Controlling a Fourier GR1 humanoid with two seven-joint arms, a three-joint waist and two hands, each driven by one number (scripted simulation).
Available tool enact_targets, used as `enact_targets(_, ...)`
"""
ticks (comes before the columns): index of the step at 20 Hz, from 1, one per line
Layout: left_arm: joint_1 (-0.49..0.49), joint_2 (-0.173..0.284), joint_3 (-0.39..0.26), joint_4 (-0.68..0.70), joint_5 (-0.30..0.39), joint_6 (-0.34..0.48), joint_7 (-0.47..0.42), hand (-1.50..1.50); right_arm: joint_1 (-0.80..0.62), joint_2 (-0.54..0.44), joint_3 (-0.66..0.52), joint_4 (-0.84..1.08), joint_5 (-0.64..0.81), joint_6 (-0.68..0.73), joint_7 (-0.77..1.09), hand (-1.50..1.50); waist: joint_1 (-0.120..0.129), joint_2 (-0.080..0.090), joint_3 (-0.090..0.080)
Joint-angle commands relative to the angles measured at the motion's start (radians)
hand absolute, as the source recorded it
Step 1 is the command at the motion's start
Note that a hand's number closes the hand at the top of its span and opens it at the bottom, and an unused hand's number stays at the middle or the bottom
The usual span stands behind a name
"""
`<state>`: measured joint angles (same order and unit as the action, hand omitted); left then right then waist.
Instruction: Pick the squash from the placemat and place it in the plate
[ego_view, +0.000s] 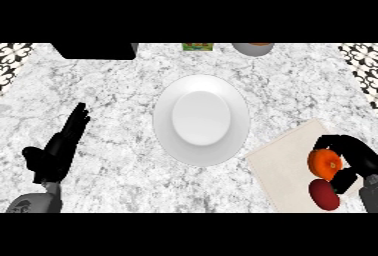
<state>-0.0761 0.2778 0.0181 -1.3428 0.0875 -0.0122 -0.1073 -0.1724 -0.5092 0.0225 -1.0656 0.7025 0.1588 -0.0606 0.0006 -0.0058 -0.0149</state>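
**Right hand curled on the squash at the lower right**

The right hand's (354, 160) fingers (330, 141) curl around the squash (323, 162), a round orange body with a separate dark red object below it, over the pale placemat (284, 167). The white plate (201, 120) sits mid-frame on the marble tabletop (118, 90). At lower left, the left hand (55, 150) rests with fingers straight and together.

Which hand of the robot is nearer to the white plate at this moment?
The left. The left hand rests open on the counter, left of the plate. The right hand is farther away, at the placemat, curled around the orange squash.
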Motion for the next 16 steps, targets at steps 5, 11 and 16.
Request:
enact_targets(5,0.042,0.011,0.031,-0.006,-0.003,0.016,0.004,0.0,0.111,0.226,-0.08,-0.042,0.027,-0.229,0.341,1.5,-0.073,-0.019,0.009)
enact_targets(11,0.08,0.02,0.067,0.007,0.003,0.041,0.002,0.0,0.233,0.285,-0.186,-0.11,0.062,-0.385,0.55,1.5,-0.171,-0.046,-0.006)
enact_targets(16,0.091,0.028,0.066,0.001,-0.003,0.037,-0.005,0.0,0.281,0.427,-0.14,-0.253,0.166,-0.566,0.666,1.5,-0.146,-0.042,-0.006)
